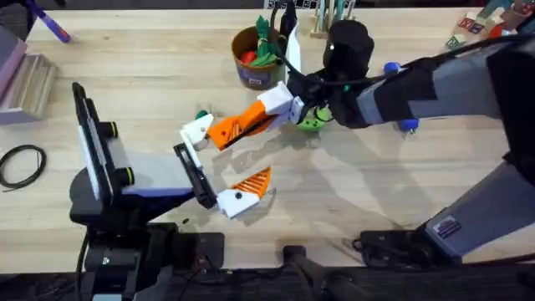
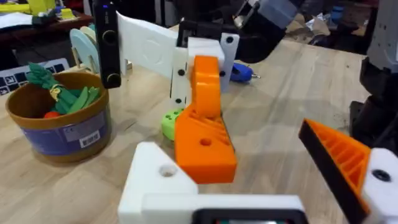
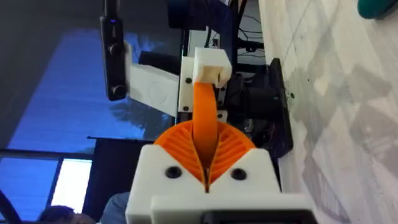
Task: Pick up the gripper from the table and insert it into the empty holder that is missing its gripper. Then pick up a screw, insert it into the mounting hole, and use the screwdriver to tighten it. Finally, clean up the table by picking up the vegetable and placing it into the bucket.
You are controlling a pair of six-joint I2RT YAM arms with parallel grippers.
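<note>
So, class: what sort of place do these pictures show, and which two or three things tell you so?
Most likely a robotics lab or workshop. A pale wooden table carries two robot arms; the right tool grips an orange finger by the left arm's white holder, and a bucket of toy vegetables stands behind.

The screwdriver (image 2: 241, 73) is mostly hidden behind the right arm, with only blue parts showing on both sides of it. Bucket (image 1: 255, 57) contents are too small to name beyond green and red. A cable (image 1: 21, 165) is cut off at the overhead view's left edge.
</note>
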